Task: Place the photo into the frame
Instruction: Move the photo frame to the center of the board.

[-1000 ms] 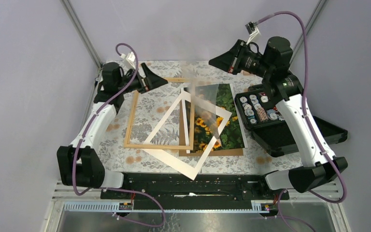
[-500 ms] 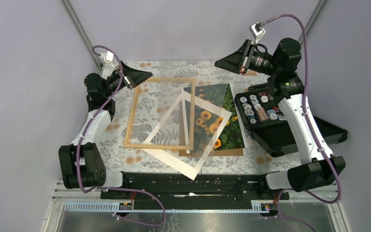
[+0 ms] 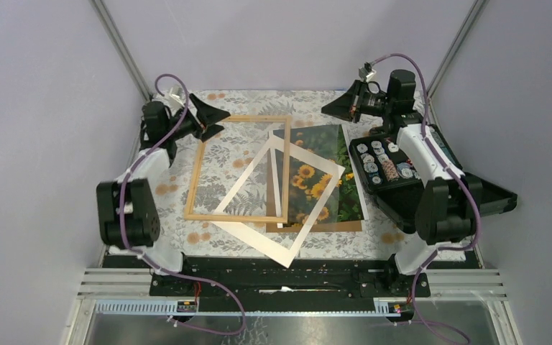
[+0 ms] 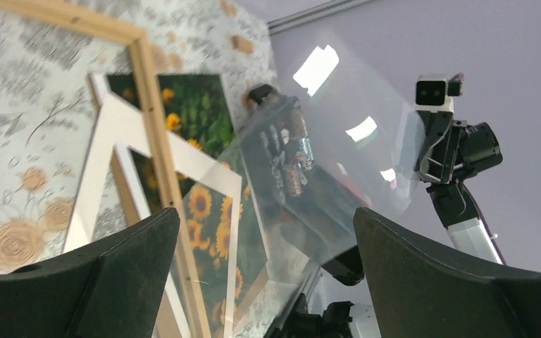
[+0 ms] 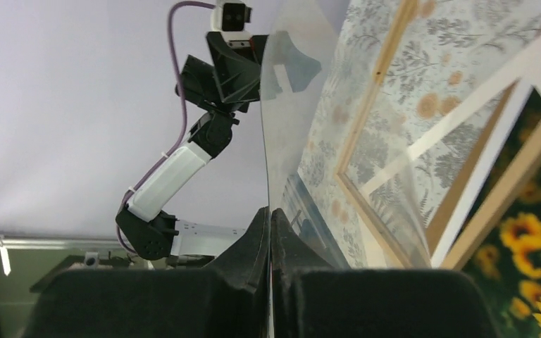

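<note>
gripping the clear pane (image 5: 292, 134), right gripper (image 5: 269, 213) is clamped; left gripper (image 4: 266, 218) gapes wide.

**No legible writing in any view**

No word, brand, number or sign can be read in the overhead view or either wrist view. The small round pieces (image 3: 382, 162) lying in the open black plastic case (image 3: 406, 207) carry pale markings, but these are too small and blurred to tell whether they are lettering.
</note>
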Available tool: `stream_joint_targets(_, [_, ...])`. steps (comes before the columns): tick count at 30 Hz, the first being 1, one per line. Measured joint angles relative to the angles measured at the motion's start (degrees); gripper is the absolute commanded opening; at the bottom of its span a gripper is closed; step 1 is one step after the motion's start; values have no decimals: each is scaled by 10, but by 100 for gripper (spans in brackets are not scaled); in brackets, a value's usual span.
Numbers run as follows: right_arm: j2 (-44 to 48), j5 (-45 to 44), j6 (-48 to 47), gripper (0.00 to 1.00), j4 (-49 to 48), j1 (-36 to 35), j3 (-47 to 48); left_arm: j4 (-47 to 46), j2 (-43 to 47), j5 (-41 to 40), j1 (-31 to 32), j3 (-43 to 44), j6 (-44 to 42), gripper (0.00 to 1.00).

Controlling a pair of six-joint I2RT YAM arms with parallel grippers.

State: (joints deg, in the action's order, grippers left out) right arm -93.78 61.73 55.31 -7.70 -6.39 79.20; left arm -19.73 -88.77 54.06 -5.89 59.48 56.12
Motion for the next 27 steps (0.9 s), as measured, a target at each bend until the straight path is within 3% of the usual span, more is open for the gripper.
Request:
stream_joint_targets(5, [-78, 19, -5, 2, -9, 49, 1, 36, -130, 2, 24, 17, 6, 97])
stream_joint_targets(16, [-242, -28, -107, 16, 123, 56, 109, 95, -210, -25, 142, 65, -15, 97])
stream_joint_targets(21, [-288, -82, -146, 39, 175, 48, 150, 106, -247, -54, 143, 65, -22, 95])
stream_joint_targets(24, [-293, -116, -149, 45, 189, 45, 143, 110, -257, -82, 144, 47, -21, 95])
stream_joint_targets(27, [-285, -144, -127, 53, 144, 40, 96, 89, -257, -95, 144, 11, -7, 95])
